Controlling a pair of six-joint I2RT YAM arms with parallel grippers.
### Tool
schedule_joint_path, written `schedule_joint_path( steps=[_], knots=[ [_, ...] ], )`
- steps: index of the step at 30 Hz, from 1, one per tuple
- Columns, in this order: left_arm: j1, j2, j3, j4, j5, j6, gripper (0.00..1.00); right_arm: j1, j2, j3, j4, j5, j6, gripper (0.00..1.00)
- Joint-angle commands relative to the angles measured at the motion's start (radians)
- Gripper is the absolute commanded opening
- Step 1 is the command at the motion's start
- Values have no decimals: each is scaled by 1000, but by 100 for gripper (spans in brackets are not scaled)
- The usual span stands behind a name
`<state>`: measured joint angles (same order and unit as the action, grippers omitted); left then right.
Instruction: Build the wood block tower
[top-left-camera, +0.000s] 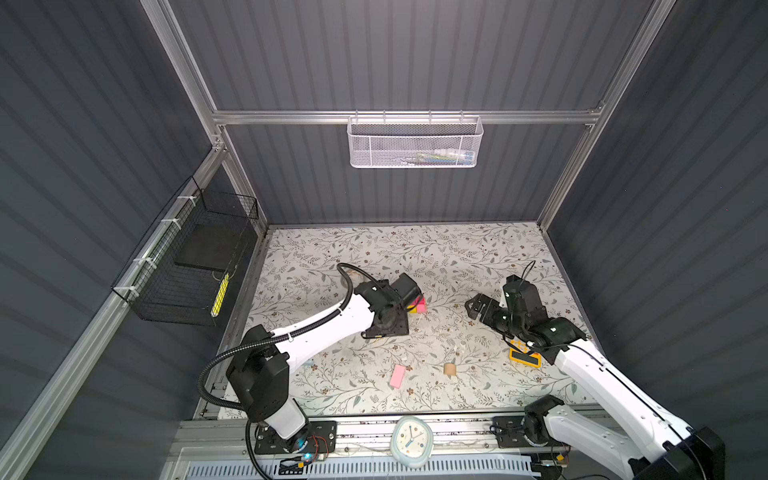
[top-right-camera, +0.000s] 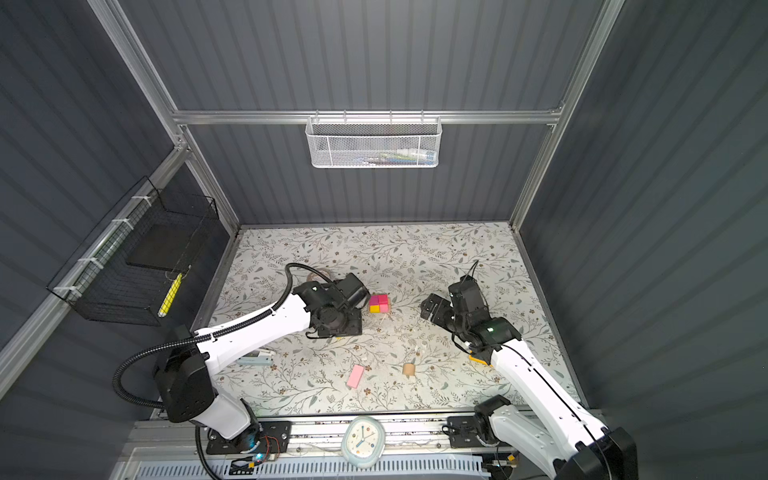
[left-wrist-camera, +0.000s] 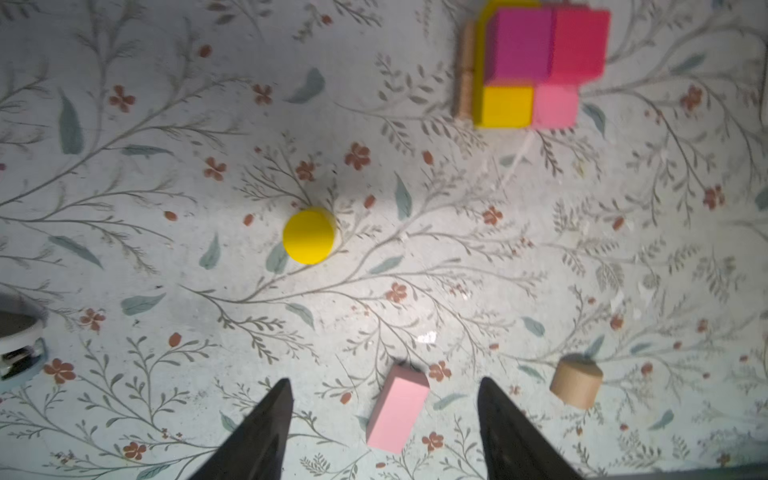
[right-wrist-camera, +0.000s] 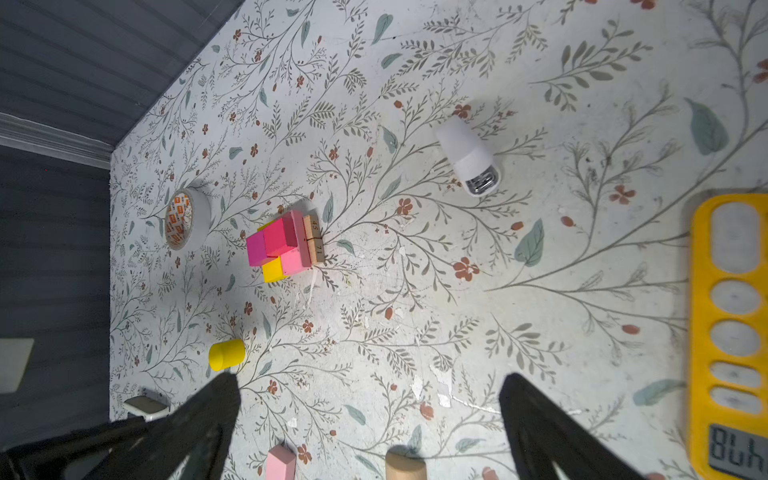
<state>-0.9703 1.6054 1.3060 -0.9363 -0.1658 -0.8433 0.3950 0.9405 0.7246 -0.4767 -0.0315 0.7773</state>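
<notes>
Left claw (left-wrist-camera: 384, 381): I see it released, empty; near tower (top-right-camera: 379, 303) | right claw (right-wrist-camera: 372, 377): released, empty; apart from tower | loose on mat (top-right-camera: 415, 257): pink bar (top-right-camera: 355, 376); tan cylinder (top-right-camera: 409, 368); yellow cylinder (left-wrist-camera: 308, 235)

Dim in both top views: dark grey walls (top-left-camera: 83, 166), brightest on mat (top-left-camera: 415, 249), lit from overhead. Soft shadows under left arm (top-left-camera: 316, 328) and right arm (top-left-camera: 590, 365). Wide-angle stretch toward frame edges. Slightly soft throughout, smeared on small parts.

Left wrist: bright pool mid-frame around yellow cylinder (left-wrist-camera: 308, 235), falloff into corners. Short shadow beside it, same on tan cylinder (left-wrist-camera: 577, 381). Slight blur on tower (left-wrist-camera: 536, 62), edges still clear. Small glare spot on mat. Left fingers (left-wrist-camera: 257, 432) pure black, no detail.

Right wrist: sharper, more even. Stapler (right-wrist-camera: 467, 158) near blown out. Calculator (right-wrist-camera: 702, 332) soft at frame edge. Right fingers (right-wrist-camera: 552, 432) blurred silhouettes.
</notes>
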Motion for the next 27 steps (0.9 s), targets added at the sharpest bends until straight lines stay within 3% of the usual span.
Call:
schedule_joint_path(
  steps=[1, 9, 18, 27],
  knots=[
    [-79, 22, -29, -12, 45, 92, 70, -2, -36, -14, -12, -12, -13, 99],
    [-154, 87, -77, -14, 24, 152, 69, -2, -102, -37, -33, 2, -9, 99],
    [-158, 88, -200, 117, 94, 225, 70, -4, -110, -48, -38, 4, 0, 99],
    [-159, 148, -251, 186, 118, 236, 61, -3, -108, -47, -43, 7, 5, 99]
  ],
)
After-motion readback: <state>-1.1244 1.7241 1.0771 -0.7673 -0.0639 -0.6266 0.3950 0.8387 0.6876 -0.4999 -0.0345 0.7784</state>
